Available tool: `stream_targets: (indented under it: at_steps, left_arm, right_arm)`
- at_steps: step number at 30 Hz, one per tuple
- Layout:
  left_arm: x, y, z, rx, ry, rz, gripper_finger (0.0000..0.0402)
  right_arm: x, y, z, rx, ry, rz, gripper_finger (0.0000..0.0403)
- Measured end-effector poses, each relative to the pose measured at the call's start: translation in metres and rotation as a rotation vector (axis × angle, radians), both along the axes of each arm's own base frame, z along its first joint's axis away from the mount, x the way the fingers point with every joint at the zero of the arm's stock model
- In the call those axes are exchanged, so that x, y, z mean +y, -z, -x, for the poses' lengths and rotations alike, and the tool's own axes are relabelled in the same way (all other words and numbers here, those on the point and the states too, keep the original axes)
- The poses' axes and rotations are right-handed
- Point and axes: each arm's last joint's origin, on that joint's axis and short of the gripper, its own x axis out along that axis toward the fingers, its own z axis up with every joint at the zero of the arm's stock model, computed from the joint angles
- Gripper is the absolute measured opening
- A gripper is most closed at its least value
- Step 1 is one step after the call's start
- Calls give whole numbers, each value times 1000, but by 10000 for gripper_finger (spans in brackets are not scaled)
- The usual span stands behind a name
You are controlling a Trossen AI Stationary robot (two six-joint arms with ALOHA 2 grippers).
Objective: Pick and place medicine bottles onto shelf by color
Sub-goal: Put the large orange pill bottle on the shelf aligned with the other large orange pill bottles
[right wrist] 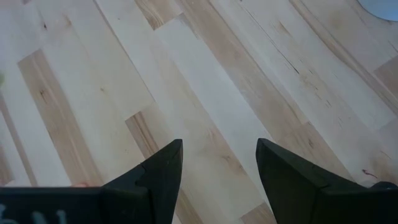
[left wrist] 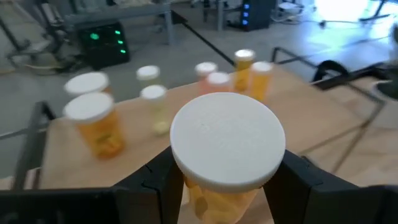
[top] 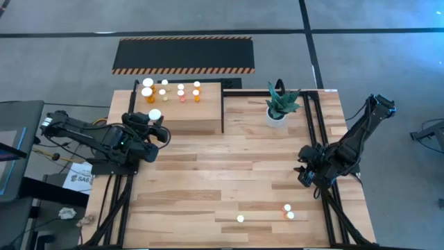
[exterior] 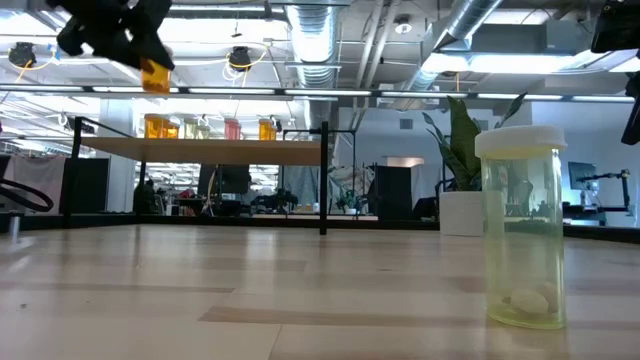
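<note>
My left gripper point(top: 155, 125) is shut on an orange bottle with a white cap point(left wrist: 227, 149), held in the air at the shelf's near left corner; it shows in the low view point(exterior: 155, 75) above the shelf top. The light-wood shelf point(top: 201, 114) carries several white-capped bottles point(top: 172, 90), orange, yellowish and pinkish, standing upright on its top. Three bottles point(top: 287, 211) stand on the table near the front right; one yellowish bottle point(exterior: 522, 225) is close to the low camera. My right gripper point(right wrist: 219, 171) is open and empty above bare table at the right. My left gripper pinches the orange bottle's body just below its white cap point(left wrist: 211, 196) between its two fingers, one on each side. The bottle stands upright in the hold, cap up, lifted clear of table and shelf.
A white pot with a green plant point(top: 279, 105) stands right of the shelf. A black upright post point(top: 222, 104) borders the shelf's right side. A black mat with orange-striped edges point(top: 184, 54) lies beyond the table. Bare wood lies in the table's middle.
</note>
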Motion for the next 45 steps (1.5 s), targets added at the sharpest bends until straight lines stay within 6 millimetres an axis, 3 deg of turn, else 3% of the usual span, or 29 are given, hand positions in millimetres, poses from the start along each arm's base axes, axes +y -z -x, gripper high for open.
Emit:
stream_targets:
  at_steps: [14, 21, 45]
  left_arm:
    - [26, 56, 18, -32, -272, 42, 160]
    - [32, 63, 17, 1, -299, -48, 160]
    - [56, 68, 7, 55, -395, -30, 160]
  right_arm:
    - [0, 0, 0, -3, 1, -3, 226]
    - [0, 0, 0, -3, 0, -4, 226]
    - [0, 0, 0, -3, 0, -4, 226]
